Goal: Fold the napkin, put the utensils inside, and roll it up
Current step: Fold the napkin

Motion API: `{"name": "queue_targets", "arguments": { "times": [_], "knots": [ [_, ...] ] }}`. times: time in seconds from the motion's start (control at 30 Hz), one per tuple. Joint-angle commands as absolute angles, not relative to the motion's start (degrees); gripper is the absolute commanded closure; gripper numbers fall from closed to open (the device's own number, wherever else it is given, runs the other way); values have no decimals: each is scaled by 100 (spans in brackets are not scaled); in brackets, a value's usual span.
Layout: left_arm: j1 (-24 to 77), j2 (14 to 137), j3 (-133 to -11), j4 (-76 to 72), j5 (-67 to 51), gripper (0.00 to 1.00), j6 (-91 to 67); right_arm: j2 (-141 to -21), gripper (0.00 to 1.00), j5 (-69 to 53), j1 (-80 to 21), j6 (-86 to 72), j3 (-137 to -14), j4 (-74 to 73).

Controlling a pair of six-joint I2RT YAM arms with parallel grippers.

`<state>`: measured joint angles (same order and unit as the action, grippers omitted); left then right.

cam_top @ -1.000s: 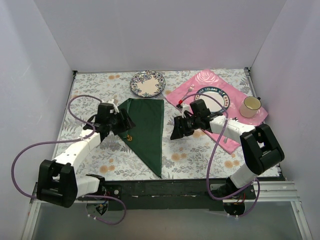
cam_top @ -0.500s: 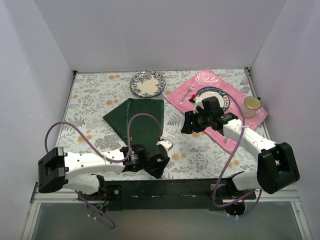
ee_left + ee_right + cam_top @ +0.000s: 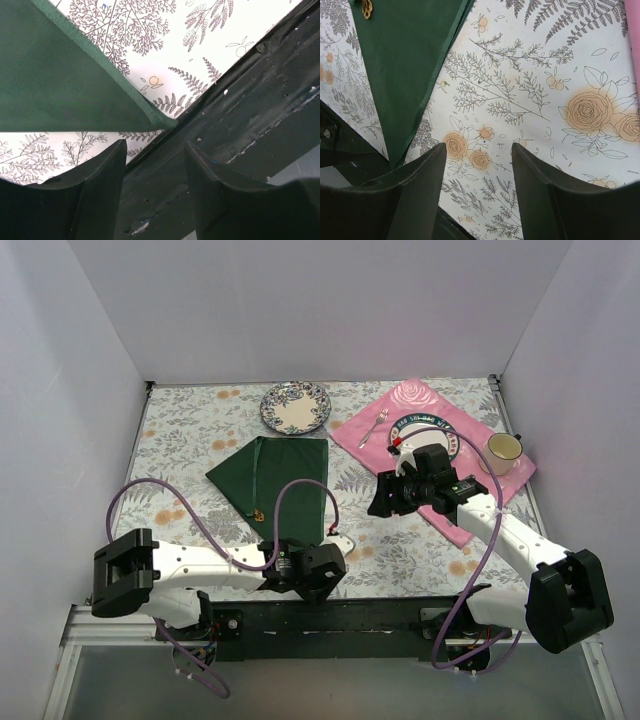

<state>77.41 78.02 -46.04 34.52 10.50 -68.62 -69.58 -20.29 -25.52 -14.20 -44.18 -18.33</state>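
Light: bright, even and diffuse, coming from overhead. Shadows: soft, faint ones are lying under the arms (image 3: 200, 562) on the bench (image 3: 180, 430). Wrist views: near fingers (image 3: 95, 195) are showing dark and slightly blurred, with the bench print appearing sharp.

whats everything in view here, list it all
tablecloth: one, white with floral print, covers the table
napkin: one, dark green, folded to a triangle, centre-left, tip toward the near edge
gold charm: one seen, gold, lying on the napkin
blue-patterned plate: one, blue and cream, far edge, bare
placemat: one, pink with a rose, far right
dark-rimmed plate: one, white, on the placemat, partly hidden by the right arm
fork: one, silver, on the placemat's left part
cup: one, cream, on the placemat's right corner
left hand: open, holding nothing, at the napkin's near tip
right hand: open, holding nothing, above bare tablecloth
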Motion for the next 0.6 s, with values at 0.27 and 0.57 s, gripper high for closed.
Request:
{"name": "queue_targets", "arguments": {
  "times": [0.27,0.57],
  "knots": [
    [7813,8305,-4940,3068,1091,54,-6398,-6882,37,-2232,-2522,-1494,-4368,-1688],
    [7813,8464,-4869,2988,1064,57,-6381,-6864,37,-2294,-2522,-1529,-4271,-1608]
  ]
}}
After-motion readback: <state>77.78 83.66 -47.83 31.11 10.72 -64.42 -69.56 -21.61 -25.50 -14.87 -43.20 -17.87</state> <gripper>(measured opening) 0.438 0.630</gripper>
